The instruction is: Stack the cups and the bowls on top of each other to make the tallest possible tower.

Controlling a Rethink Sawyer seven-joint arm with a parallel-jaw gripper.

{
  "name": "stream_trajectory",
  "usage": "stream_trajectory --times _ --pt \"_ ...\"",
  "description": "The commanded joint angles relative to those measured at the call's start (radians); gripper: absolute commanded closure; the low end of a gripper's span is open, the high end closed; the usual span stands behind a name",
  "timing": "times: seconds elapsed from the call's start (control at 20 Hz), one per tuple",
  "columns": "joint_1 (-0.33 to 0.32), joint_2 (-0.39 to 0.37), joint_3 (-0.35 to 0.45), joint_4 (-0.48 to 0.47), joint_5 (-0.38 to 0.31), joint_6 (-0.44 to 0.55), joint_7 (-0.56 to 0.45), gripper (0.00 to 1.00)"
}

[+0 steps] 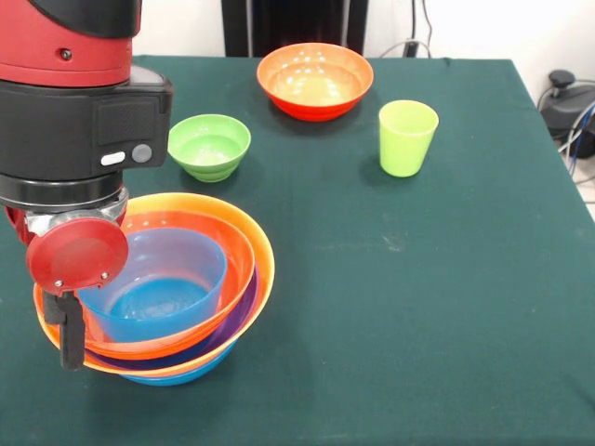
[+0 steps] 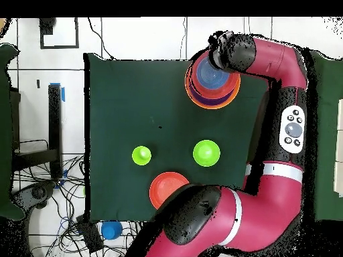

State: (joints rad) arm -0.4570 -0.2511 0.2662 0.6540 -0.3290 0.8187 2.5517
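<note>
The hand [image 1: 70,321] hangs at the rim of the nested tower of glossy plastic bowls [image 1: 172,297] near a table [image 1: 418,307] corner; whether it is spread, I cannot tell. Judged next: add the small lime-green bowl [image 1: 209,146], red-orange bowl [image 1: 315,80] or lime-green tumbler [image 1: 407,137] waiting mid-table.

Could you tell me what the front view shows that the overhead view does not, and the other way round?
Only the front view shows the side of the tower: a blue bowl sits nested inside orange ones, with purple and blue lower down, and the end effector hangs at its rim. Only the overhead view shows most of the arm curving to the tower, plus cables on the floor. Both show the green cup, the small green bowl and the red-orange bowl standing apart on the table.
</note>
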Motion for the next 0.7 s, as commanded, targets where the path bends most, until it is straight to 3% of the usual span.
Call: stream_trajectory --times 0.05,0.7 --pt "0.010 0.006 0.048 -0.006 -0.011 0.048 -0.184 0.00" --pt "0.010 0.005 0.049 -0.012 -0.009 0.063 -0.200 0.00"
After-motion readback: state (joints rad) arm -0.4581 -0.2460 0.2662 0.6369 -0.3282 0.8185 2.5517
